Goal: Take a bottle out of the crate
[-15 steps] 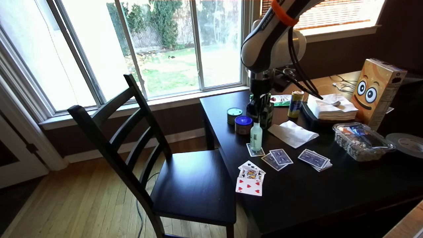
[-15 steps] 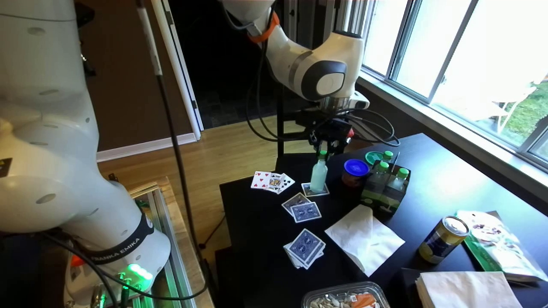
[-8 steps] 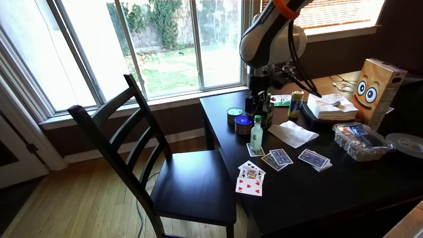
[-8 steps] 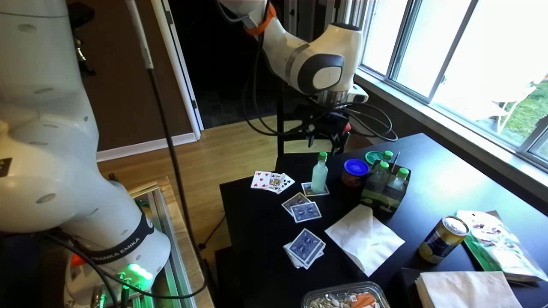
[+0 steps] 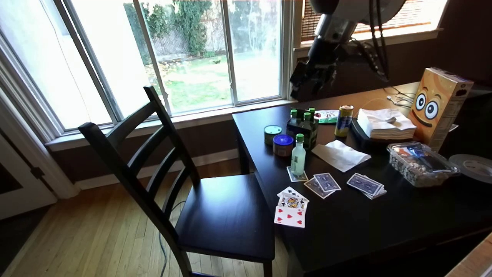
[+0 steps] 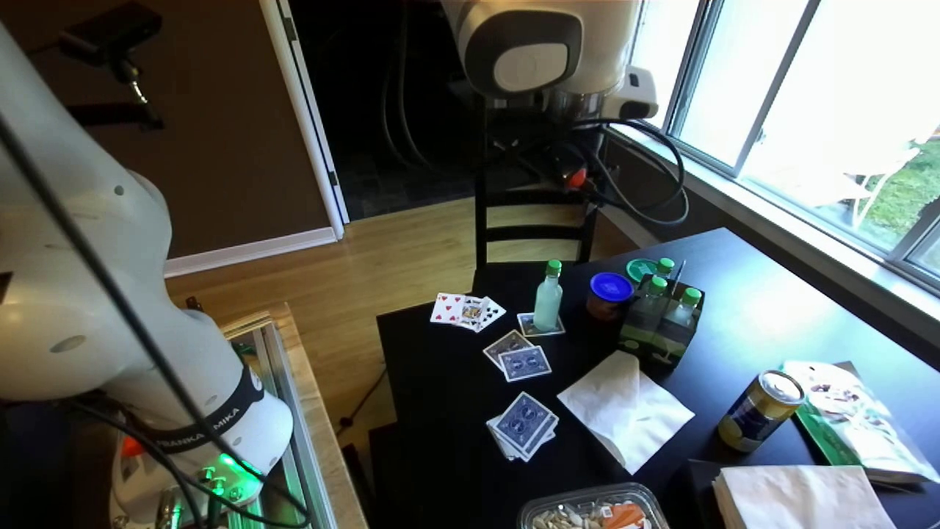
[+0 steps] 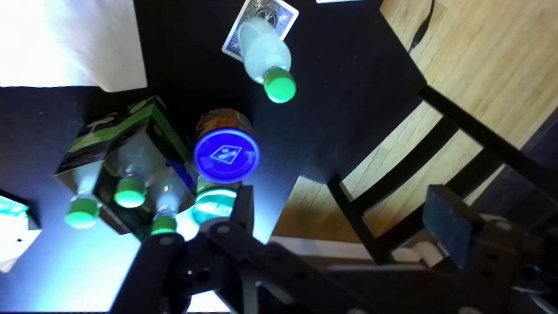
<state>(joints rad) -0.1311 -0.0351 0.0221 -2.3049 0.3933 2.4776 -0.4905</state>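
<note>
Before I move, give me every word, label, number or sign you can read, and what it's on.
"FRANKA ... MIKA", black band on the white robot base; middle covered.
Red hearts and black suit signs, white playing cards; numbers unreadable.
Diamond outline, round blue lid; lettering inside blurred.
Too small or blurred: print on the slim pale-green bottle, yellow-and-blue metal can and tan cardboard box with cartoon eyes.

Shows, in an exterior view: bottle (image 6: 547,301) upright on card (image 6: 526,325); crate (image 6: 650,342) nearby, holding three further bottles (image 6: 684,313); tub (image 6: 609,296) between the two
</note>
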